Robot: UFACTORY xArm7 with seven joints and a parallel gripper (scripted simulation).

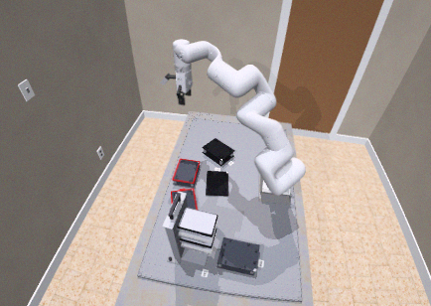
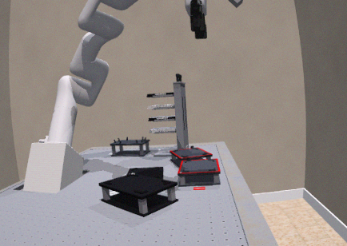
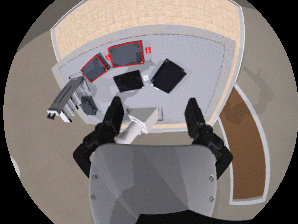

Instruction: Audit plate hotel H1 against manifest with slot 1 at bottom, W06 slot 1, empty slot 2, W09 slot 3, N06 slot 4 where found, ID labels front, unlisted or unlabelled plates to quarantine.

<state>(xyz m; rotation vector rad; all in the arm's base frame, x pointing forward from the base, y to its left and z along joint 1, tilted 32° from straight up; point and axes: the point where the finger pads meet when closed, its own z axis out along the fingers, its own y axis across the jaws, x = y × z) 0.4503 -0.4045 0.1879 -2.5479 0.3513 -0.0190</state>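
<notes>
The gripper (image 2: pixel 198 23) hangs high at the top centre of the exterior view, fingers spread wide with nothing between them. The plate hotel (image 2: pixel 181 105) stands at frame centre on the table (image 2: pixel 224 221), with four plates projecting leftward from its post. Two red-rimmed nests (image 2: pixel 198 167) sit just below it. Deck labels (image 1: pixel 204 273) appear as small white or red tags; their text is too small to read.
</notes>
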